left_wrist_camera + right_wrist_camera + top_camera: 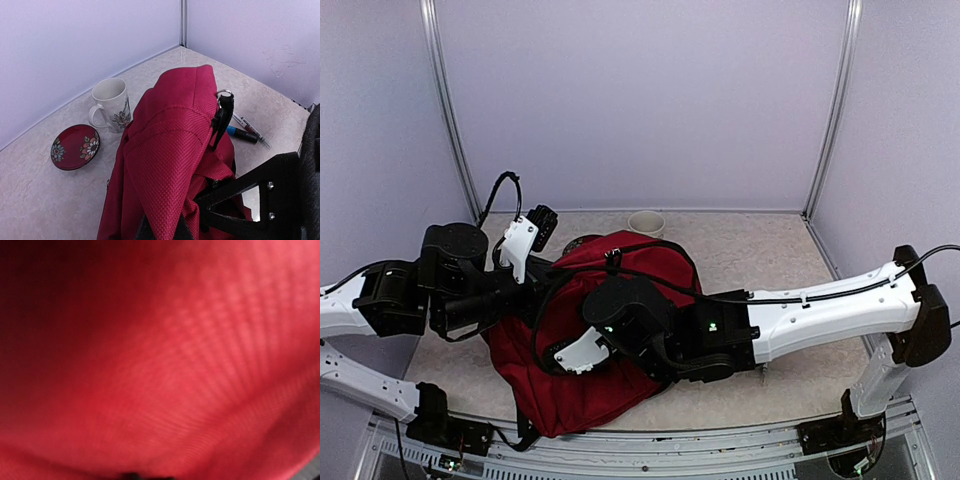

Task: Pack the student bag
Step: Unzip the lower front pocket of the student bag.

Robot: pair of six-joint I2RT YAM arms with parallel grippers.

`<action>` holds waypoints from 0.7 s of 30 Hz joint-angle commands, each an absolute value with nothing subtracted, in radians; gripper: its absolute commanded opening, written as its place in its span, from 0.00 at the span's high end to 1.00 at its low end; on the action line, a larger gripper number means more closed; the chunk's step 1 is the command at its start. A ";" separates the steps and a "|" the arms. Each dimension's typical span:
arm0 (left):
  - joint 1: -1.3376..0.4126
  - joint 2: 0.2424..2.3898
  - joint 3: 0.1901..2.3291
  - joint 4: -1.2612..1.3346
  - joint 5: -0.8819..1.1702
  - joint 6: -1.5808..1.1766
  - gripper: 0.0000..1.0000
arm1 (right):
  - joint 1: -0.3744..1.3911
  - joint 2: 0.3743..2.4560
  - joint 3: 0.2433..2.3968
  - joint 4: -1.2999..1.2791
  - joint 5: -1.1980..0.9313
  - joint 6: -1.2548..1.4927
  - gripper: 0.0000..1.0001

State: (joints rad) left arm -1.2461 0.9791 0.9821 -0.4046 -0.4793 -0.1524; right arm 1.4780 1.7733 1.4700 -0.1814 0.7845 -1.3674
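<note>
The student bag (582, 398), dark red fabric with black straps, lies crumpled in the middle of the table between both arms. My left gripper (162, 233) is shut on a peaked fold of the bag (165, 150) and holds it up; a black zipper pull (223, 107) hangs near the top. From the right, my right gripper (560, 362) reaches onto the bag's left half. Blurred red fabric (175, 365) fills the right wrist view, and the jaws are hidden except for a dark sliver at the bottom edge. They are shut; whether they hold anything does not show.
A white floral mug (111, 104) and a small red flowered saucer (75, 146) stand at the back by the wall. Two pens (245, 131) lie on the table beyond the bag. The right arm's black links (280, 190) cross close to my left wrist.
</note>
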 commanded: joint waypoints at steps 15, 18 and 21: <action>-1.052 0.886 0.994 -0.221 -0.472 -0.149 1.00 | 1.480 1.617 1.369 -0.374 0.240 -0.641 1.00; -1.043 0.883 0.998 -0.225 -0.470 -0.149 1.00 | 1.472 1.574 1.288 -0.317 0.181 -0.570 1.00; -1.040 0.885 1.000 -0.223 -0.464 -0.151 1.00 | 1.462 1.543 1.218 -0.260 0.134 -0.527 1.00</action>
State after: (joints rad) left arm -1.0779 0.9413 0.9638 -0.4202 -0.3557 -0.1513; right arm 1.4590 1.5906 1.3052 -0.2806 0.2932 -0.6720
